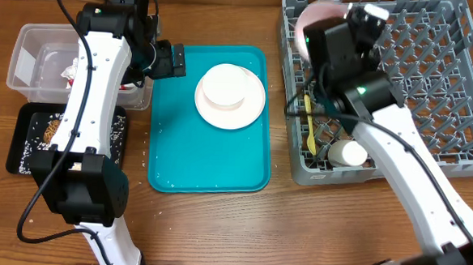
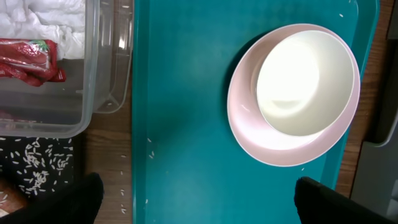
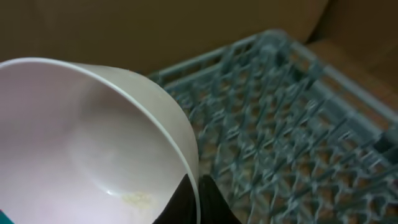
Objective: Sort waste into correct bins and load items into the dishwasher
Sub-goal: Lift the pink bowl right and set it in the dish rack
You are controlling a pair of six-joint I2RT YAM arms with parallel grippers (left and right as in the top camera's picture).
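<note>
Now we stretch our right arm over the dish rack (image 3: pixel 298 143), right gripper (image 3: pixel 194 198) clenched on the rim of a bowl (image 3: pixel 81 143); our left gripper (image 2: pixel 199 202) hangs released above the teal tray (image 2: pixel 186 93).

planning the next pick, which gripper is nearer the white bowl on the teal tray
Left. The left gripper hangs open over the teal tray beside the white bowl; the right gripper is over the dish rack, shut on a second bowl.
</note>
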